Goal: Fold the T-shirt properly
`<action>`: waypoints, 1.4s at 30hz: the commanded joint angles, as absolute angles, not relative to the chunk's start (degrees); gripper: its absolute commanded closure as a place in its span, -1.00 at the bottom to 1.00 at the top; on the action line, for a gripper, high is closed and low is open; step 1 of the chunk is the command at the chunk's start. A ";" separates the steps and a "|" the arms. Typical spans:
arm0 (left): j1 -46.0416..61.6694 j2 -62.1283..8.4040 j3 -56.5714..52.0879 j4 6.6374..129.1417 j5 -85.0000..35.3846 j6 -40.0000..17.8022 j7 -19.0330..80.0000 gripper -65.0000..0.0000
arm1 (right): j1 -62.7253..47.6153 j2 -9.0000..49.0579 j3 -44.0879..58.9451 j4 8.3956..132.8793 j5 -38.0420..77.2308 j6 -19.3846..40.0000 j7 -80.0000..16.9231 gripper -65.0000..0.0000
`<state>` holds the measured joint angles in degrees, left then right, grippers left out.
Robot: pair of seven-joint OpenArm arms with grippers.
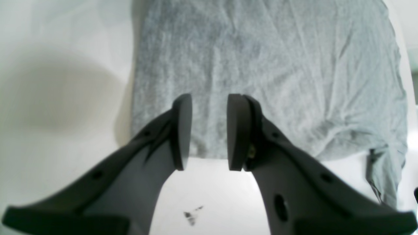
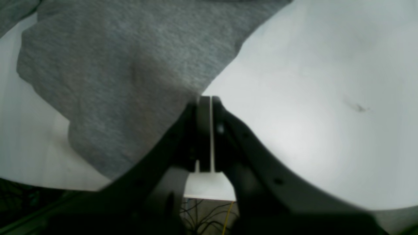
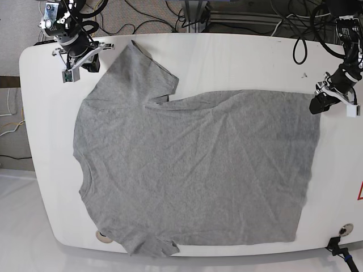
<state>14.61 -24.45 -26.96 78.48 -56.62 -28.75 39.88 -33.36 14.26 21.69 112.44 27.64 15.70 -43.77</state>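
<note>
The T-shirt lies spread flat on the white table. The left tool hovers parted over its hem edge; the right tool is closed on nothing beside a sleeve edge.

Bright, even light – wrist views soft

The wrinkled heather-grey cotton T-shirt lies spread flat over most of the white rounded tabletop, so it raises no real barrier — a gripper could sweep over it freely. Bare table runs along the far edge and down the right side. The black left gripper hangs just off the hem corner, and the black right gripper crowds the far sleeve. Tangled dark cables lie beyond the far edge.
</note>
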 commanded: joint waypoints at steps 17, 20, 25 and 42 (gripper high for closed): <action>14.08 -26.35 -26.73 80.59 -50.58 -29.10 33.37 0.47 | -33.60 14.66 21.84 113.93 30.73 17.34 -43.28 1.00; 14.36 -26.00 -26.37 80.08 -49.68 -29.79 32.85 0.48 | -33.16 14.64 21.73 113.91 30.26 17.25 -43.49 1.00; 14.37 -25.99 -26.41 80.10 -49.83 -30.09 33.18 0.47 | -33.13 14.59 21.44 113.76 29.68 17.23 -43.49 1.00; 14.56 -25.60 -26.28 79.56 -49.70 -31.81 33.60 0.46 | -33.29 12.07 19.01 113.52 24.94 16.28 -43.39 1.00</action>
